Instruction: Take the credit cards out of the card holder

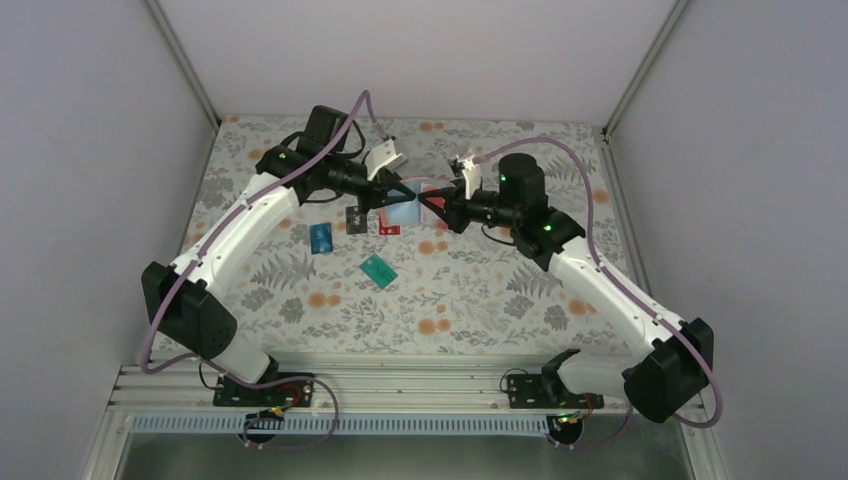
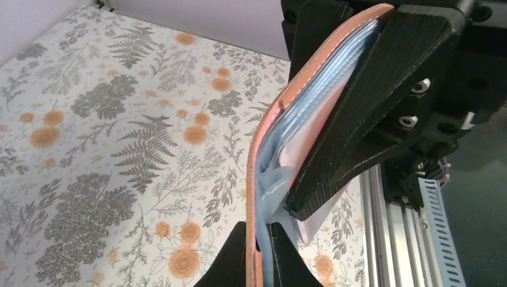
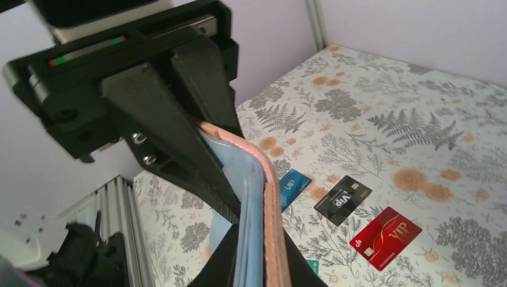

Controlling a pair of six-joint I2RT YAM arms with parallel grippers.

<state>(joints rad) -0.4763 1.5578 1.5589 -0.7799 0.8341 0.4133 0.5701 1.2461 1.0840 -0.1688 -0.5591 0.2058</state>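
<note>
Both arms meet over the far-middle of the floral-print tabletop point(image 1: 480, 290), short of the far edge. The salmon leather-look card holder point(image 2: 256, 179) with pale blue plastic sleeves hangs between them, off the surface.

Left gripper point(image 2: 258, 239): fingers clamped on the holder's bottom edge, cover and sleeves pinched between them.

Right gripper point(image 3: 260, 251): fingers closed across the opposite end. One finger lies on the sleeve side and the other sits behind the salmon cover.

We count four cards out, flat on the table, left of centre and below the holder:
- black rectangular card point(image 1: 356, 220), closest to the far edge
- red rectangular card point(image 1: 390, 229), just beside the black one, towards the right edge
- blue rectangular card point(image 1: 320, 238), nearest the left edge
- teal-green rectangular card point(image 1: 378, 269), nearest the near edge, apart from the rest

None of them touch each other.

In the left wrist view a pale pinkish flat piece point(image 2: 317, 222) pokes out of the sleeves under the right finger. It's possibly a card still inside, but too blurred for us to tell.
</note>
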